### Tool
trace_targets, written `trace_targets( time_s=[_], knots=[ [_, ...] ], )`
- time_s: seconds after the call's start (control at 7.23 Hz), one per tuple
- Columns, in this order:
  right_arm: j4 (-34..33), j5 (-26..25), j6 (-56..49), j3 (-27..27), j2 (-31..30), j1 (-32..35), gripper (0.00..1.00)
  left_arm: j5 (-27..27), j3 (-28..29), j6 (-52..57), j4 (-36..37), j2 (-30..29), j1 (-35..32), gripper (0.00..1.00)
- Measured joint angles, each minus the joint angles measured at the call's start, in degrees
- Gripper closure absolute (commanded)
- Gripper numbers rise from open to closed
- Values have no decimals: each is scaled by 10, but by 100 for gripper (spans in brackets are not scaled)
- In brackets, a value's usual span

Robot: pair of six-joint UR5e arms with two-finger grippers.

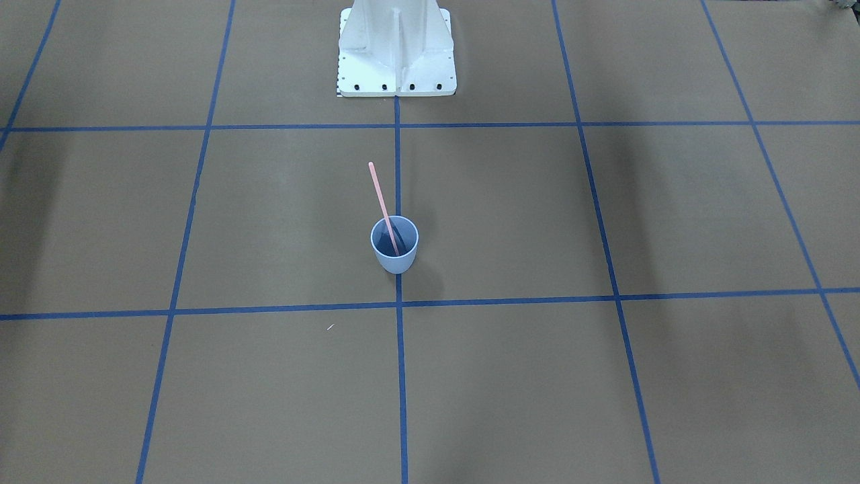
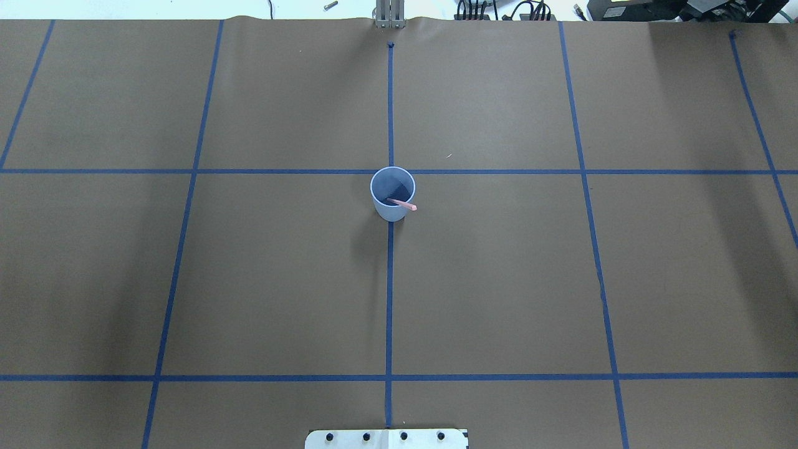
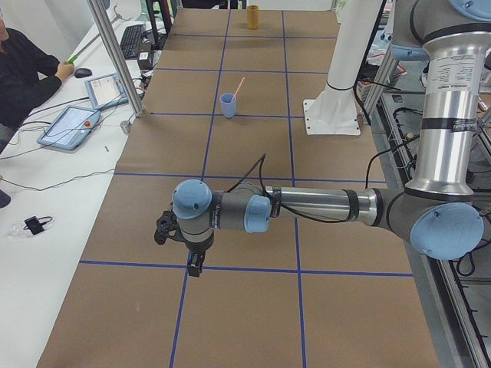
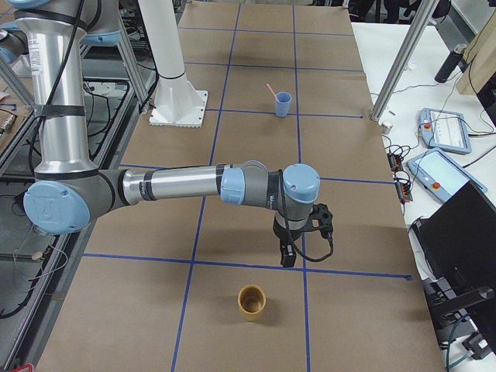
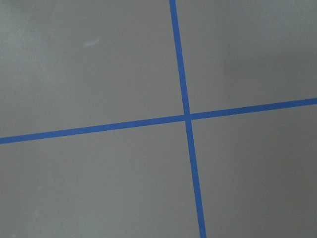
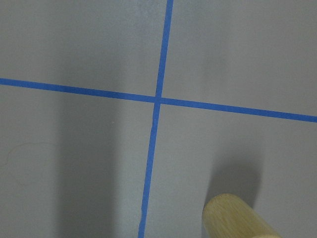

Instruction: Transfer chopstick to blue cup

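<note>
Item: chopstick [image 1: 381, 202]. Your pale-pink stick stands inside the blue cup [image 1: 395, 261], lower end down in the dark interior. It leans against the rim, with its upper half sticking out above it, tilted toward the robot's base [image 1: 396, 60].

Item: blue cup. It is upright on the counter [image 1: 605, 376], on the centre line of blue tape [image 1: 401, 376], with only the stick touching it.

Item: left claw [image 3: 195, 268]. It hangs over the counter well apart from the cup and shows only in the side view. You cannot tell whether it is open or closed; its wrist camera sees only tape and paper.

Item: right claw [image 4: 287, 259]. It is likewise far from the cup, near a wooden cup [image 4: 251, 302]. Its state cannot be told either.

Status: by your frames the transfer looks complete, and nothing appears left to do.
</note>
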Motion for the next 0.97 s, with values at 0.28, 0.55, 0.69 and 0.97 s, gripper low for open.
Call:
trace_targets(
  time_s=[0.28,0.55,0.69,0.97],
  knots=[
    [39,4,3,-13,-28,1,0,0,-2,-32,-1,-3,1,1],
    [48,14,4,-27,-34,1,0,0,-3,-52,-3,-2,1,1],
    [48,17,4,-30,-34,1,0,0,-2,-55,-3,-2,1,1],
    [47,19,4,-31,-30,1,0,1,-2,-56,-3,0,1,1]
  ],
)
